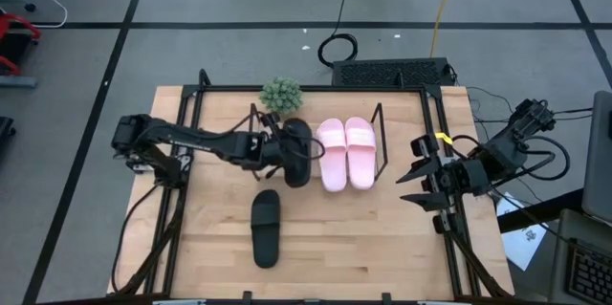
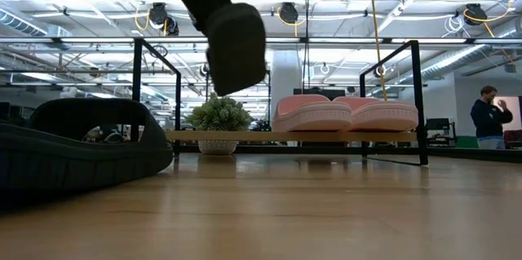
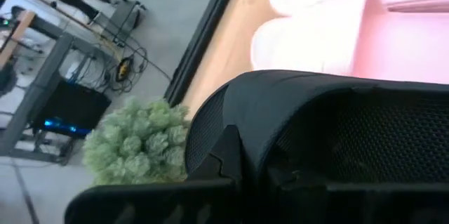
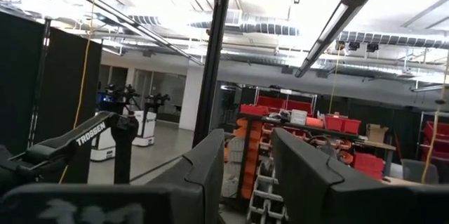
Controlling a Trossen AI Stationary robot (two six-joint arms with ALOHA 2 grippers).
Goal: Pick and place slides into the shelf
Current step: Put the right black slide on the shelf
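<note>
My left gripper point(image 1: 279, 149) is shut on a matte black slide point(image 1: 298, 152) and holds it over the shelf point(image 1: 382, 138), just left of the pale pink pair point(image 1: 345, 152). The low view shows this slide point(image 2: 236, 44) in the air above the shelf's wooden board point(image 2: 269, 136), where the pink slides point(image 2: 347, 113) rest on their soles. The second black slide point(image 1: 266, 228) lies sole down on the table nearer the near edge and looms large in the low view point(image 2: 73, 150). My right gripper point(image 1: 415, 183) waits partly open at the table's right edge. My left gripper comes at the black slide at a slant from the table's left and grips it on its left side point(image 1: 287, 149). The slide itself point(image 3: 316, 147) hides the exact place. The slide is lifted clear and hangs tilted above the shelf board.
A small potted plant point(image 1: 281, 95) stands at the shelf's far left corner, close behind the held slide, and shows in the left wrist view point(image 3: 133, 140). Black table frame rods point(image 1: 196, 123) run along both sides. A person point(image 2: 488, 117) stands far off in the room.
</note>
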